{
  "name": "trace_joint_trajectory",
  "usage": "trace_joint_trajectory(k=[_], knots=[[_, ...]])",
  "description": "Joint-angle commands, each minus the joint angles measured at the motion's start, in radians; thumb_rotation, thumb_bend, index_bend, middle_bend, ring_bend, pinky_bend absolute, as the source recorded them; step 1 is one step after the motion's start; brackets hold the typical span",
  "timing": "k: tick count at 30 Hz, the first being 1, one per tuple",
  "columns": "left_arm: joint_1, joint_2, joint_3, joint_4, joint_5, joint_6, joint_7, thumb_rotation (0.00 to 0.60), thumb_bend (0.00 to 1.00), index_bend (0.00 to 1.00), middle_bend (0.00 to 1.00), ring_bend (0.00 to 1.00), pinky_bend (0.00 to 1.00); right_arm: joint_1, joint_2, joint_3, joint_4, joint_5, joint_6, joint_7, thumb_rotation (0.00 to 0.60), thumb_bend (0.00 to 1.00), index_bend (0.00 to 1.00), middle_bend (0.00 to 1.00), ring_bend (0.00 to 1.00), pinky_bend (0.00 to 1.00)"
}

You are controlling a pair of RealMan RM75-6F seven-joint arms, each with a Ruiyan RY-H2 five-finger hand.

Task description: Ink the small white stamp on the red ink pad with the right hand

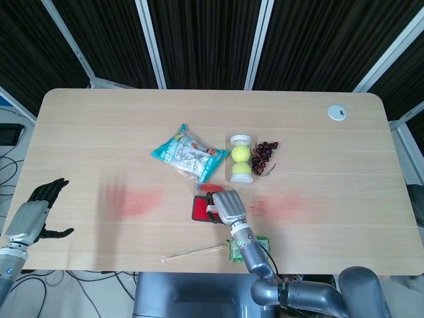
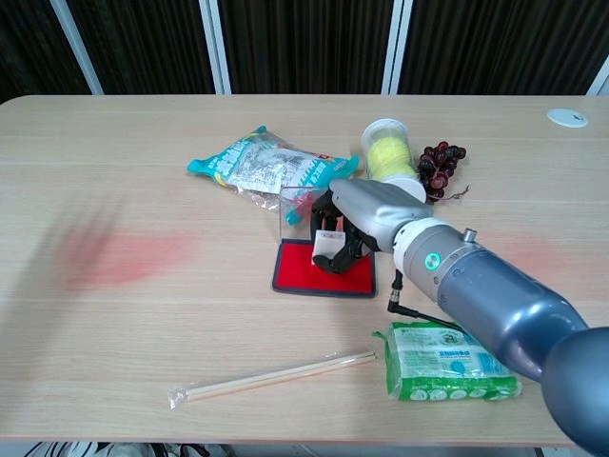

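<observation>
Right hand presses the stamp toward the red pad

The right hand [image 2: 347, 224] pinches the small white stamp [image 2: 326, 246] face-down over the red ink pad [image 2: 306, 276], apparently so its face takes ink; contact is hard to judge. The pad's clear lid [image 2: 293, 206] stands open behind. The left hand [image 1: 36, 212] idles, fingers spread, at the worktop [image 1: 93, 126] edge.
</observation>
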Motion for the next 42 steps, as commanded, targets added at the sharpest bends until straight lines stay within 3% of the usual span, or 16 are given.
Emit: trace_joint_trajectory(k=[1,15,33,42], knots=[[0.0,0.0,0.0,0.0,0.0,0.0,-0.002,0.6,0.04,0.0,0.0,0.0,0.0,0.0,-0.003,-0.001,0.002,-0.004,0.0,-0.003,0.6,0.61,0.78,0.65,0.56,0.59],[0.001,-0.001,0.0,0.0,0.0,0.002,-0.001,0.6,0.04,0.0,0.0,0.0,0.0,0.004,0.011,0.044,-0.062,-0.017,0.028,0.0,0.6,0.61,0.78,0.65,0.56,0.59],[0.0,0.0,0.001,0.001,0.002,0.0,-0.006,0.6,0.04,0.0,0.0,0.0,0.0,-0.002,-0.045,0.01,0.032,-0.022,0.014,-0.003,0.6,0.61,0.78,0.65,0.56,0.59],[0.001,0.0,0.002,0.003,0.005,0.003,-0.007,0.6,0.04,0.0,0.0,0.0,0.0,-0.011,-0.03,0.01,0.005,-0.047,0.022,0.001,0.6,0.61,0.78,0.65,0.56,0.59]])
